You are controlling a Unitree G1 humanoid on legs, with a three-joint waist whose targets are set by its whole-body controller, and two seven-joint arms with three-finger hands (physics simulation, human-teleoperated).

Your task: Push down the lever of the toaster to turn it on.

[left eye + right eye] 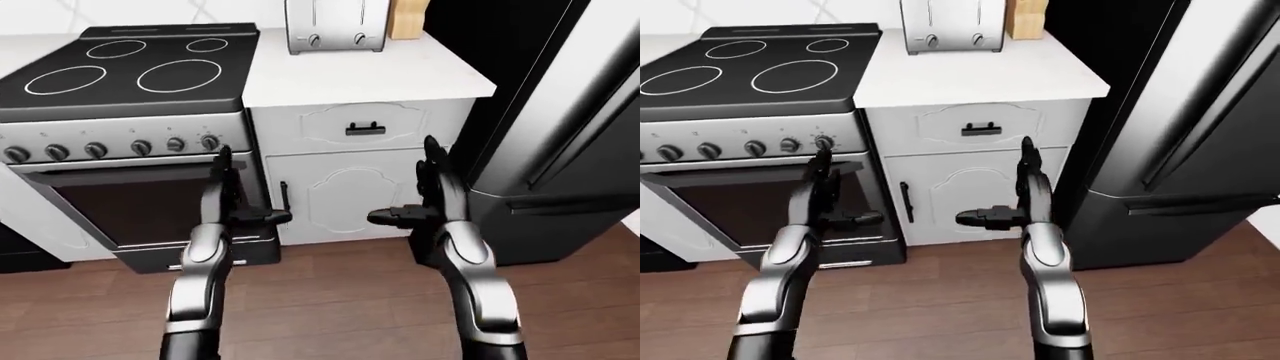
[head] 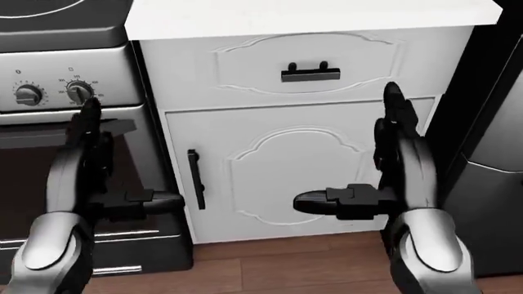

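The silver toaster point(image 1: 335, 26) stands at the top of the left-eye view, on the white counter point(image 1: 370, 75) beside the stove. Two small knobs show on its face; I cannot make out its lever. Both hands hang well below it, level with the cabinet door. My left hand point(image 1: 255, 187) is open, fingers pointing up and thumb pointing right, before the oven's edge. My right hand point(image 1: 400, 180) is also open, fingers up and thumb pointing left, before the cabinet door point(image 2: 286, 171). Neither hand holds anything.
A black cooktop stove point(image 1: 130, 67) with a row of knobs and an oven door fills the left. A tall black fridge point(image 1: 560, 112) stands at the right. A wooden block point(image 1: 408, 19) sits next to the toaster. The drawer handle point(image 1: 365, 129) is above the cabinet door, and wood floor lies below.
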